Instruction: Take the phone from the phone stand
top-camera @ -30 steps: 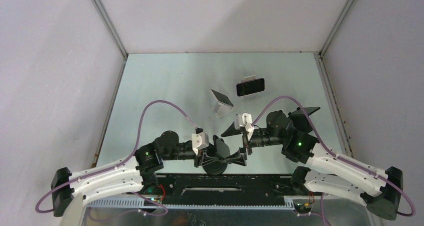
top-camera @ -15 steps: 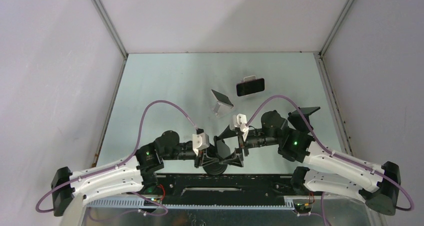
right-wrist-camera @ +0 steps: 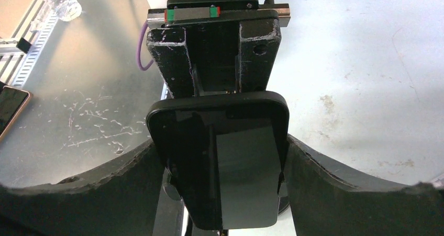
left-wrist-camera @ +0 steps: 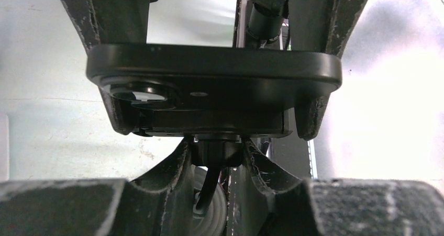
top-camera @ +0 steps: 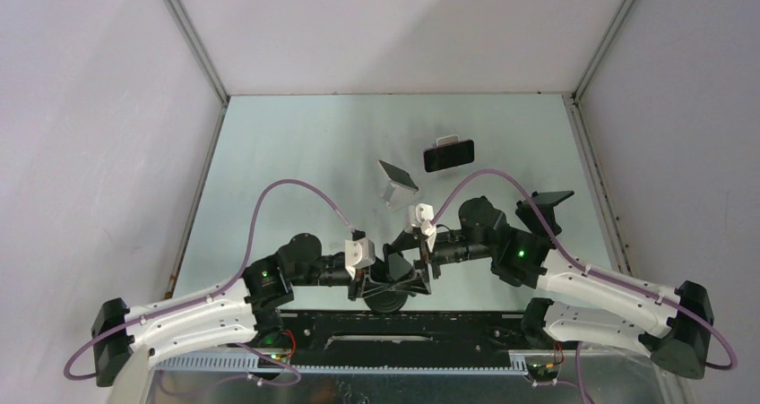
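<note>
The black phone sits on a black stand whose neck rises from a round base near the table's front edge. Its cased back with the camera faces the left wrist view. My left gripper is shut on the stand's neck just under the phone. My right gripper comes from the right, its fingers pressed against the phone's two side edges. In the top view both grippers, left and right, meet over the stand and largely hide the phone.
A dark phone on a white stand and a silver stand with a phone stand further back. A black angled object lies by the right arm. Another phone lies beyond the near edge. Walls enclose the table.
My right gripper has moved left onto the phone and now has it between its fingers. The left gripper has stayed on the stand.
</note>
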{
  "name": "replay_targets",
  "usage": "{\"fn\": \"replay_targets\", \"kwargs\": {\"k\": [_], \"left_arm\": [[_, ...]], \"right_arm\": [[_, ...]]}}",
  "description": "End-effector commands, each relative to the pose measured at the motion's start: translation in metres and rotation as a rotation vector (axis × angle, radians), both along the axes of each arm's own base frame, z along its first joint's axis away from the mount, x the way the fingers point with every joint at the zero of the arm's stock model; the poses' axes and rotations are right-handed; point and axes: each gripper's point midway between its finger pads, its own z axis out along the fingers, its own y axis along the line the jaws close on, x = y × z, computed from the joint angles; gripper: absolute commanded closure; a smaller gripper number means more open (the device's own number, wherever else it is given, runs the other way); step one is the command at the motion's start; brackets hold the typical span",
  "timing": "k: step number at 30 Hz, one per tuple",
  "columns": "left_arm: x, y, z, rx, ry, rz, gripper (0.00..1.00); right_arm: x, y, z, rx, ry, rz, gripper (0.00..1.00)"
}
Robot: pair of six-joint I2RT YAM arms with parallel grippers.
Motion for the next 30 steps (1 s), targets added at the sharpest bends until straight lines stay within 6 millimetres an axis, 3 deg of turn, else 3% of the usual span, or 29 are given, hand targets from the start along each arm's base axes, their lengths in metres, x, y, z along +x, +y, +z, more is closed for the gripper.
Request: {"fn": "replay_targets", "kwargs": {"k": [1, 12, 17, 19, 25, 30], "left_arm": [[-0.0058, -0.0079, 0.0421, -0.129, -0.078, -0.058, 1.00], [-0.0101, -0.0066, 0.0371, -0.115, -0.074, -0.081, 1.00], [-0.0105, -0.0055, 0.0348, -0.112, -0.073, -0.080, 1.00], [-0.0106, -0.0053, 0.0351, -0.110, -0.073, -0.081, 1.00], [-0.0102, -0.0032, 0.0329, -0.112, -0.070, -0.071, 1.00], [-0.0108, -0.0030, 0.0337, -0.112, -0.069, -0.073, 1.00]], "right_arm": [[-0.0067, 0.0055, 0.0195, 0.049, -0.015, 0.045, 0.27], [-0.0080, 0.0060, 0.0145, 0.007, -0.012, 0.068, 0.56], [-0.0065, 0.0070, 0.0142, 0.003, -0.012, 0.062, 0.22], [-0.0071, 0.0068, 0.0154, 0.006, -0.012, 0.066, 0.15], [-0.0081, 0.0079, 0.0180, 0.014, -0.011, 0.074, 0.12], [-0.0114, 0.0067, 0.0214, 0.017, -0.005, 0.087, 0.21]]}}
